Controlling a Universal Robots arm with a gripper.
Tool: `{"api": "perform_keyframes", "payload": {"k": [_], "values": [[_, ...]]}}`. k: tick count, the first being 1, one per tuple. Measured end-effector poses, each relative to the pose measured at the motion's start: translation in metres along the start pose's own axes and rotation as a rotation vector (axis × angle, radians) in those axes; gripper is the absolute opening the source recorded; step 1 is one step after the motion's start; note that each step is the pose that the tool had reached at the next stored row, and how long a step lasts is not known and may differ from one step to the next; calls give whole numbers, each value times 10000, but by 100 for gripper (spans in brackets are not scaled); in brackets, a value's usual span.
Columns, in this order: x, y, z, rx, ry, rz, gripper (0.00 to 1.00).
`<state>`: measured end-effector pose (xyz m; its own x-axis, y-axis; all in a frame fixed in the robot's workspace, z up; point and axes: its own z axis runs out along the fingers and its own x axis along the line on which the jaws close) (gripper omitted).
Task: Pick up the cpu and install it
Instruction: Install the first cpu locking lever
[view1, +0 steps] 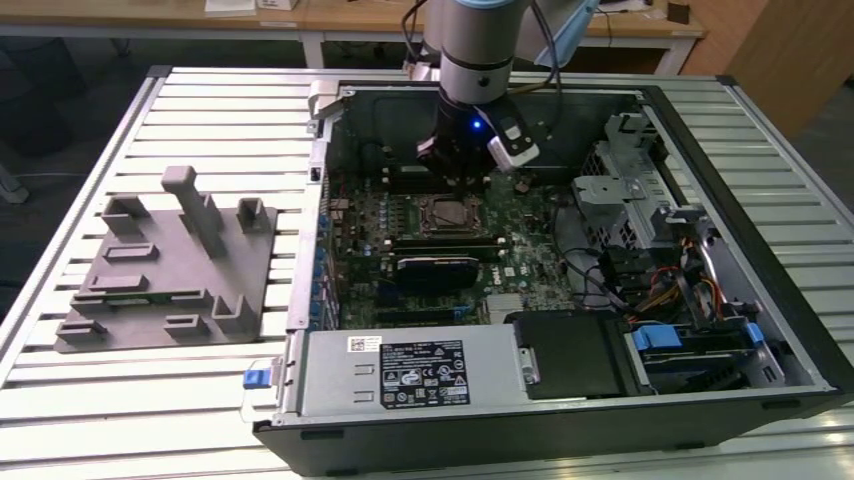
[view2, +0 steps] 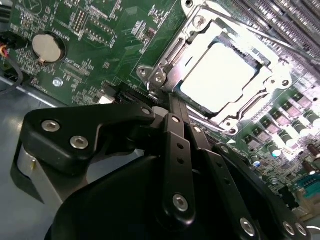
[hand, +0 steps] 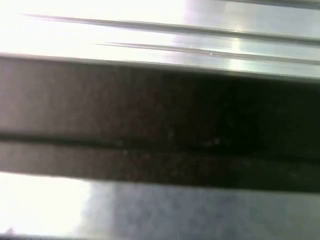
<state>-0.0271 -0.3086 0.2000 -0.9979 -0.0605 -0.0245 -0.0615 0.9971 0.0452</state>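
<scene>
Second wrist view, cpu (view2: 219, 75) flat in socket (view2: 165, 75)

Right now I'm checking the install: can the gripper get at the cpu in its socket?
Probably yes. The gripper sits right beside the socket frame, and the cpu lies bare, nothing covering it.

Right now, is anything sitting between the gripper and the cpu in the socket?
Nothing visible does. In the second wrist view the cpu lies flat inside the socket frame with its bright top bare, and the gripper is just beside the frame's edge. No cable or part crosses the short stretch of motherboard between them.
</scene>
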Motion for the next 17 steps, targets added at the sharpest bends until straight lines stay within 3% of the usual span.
{"api": "perform_keyframes", "payload": {"k": [3,6,12,17], "values": [[0,-1,13,183,12,-4,11],[-1,-2,18,216,17,-5,11],[-12,-4,35,124,42,0,11],[-19,-5,47,-13,47,2,11]]}}
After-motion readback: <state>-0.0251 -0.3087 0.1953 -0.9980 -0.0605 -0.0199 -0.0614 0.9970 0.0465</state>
